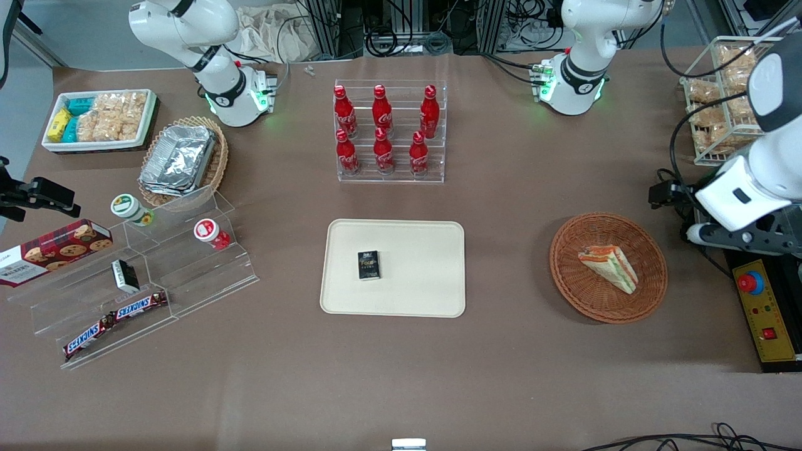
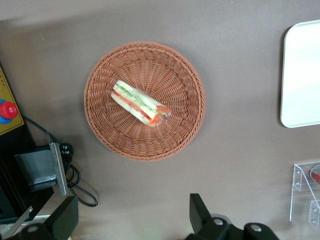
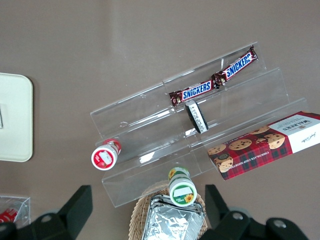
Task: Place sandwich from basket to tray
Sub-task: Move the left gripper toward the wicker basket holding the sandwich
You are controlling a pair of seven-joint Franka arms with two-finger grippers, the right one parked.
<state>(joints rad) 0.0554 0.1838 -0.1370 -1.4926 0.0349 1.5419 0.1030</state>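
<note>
The hand [image 2: 132,220] hangs wide open and empty, high above the desk [image 2: 240,165]. The sandwich [image 2: 141,103] lies in the basket [image 2: 105,120] below it; the hand should descend centred, fingers straddling the wedge's narrow width.

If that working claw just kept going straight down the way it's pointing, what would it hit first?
Probably the round reddish-brown wicker basket holding the wrapped triangular sandwich. The left gripper hangs open above, pointing down over the basket; depth is hard to judge.
</note>
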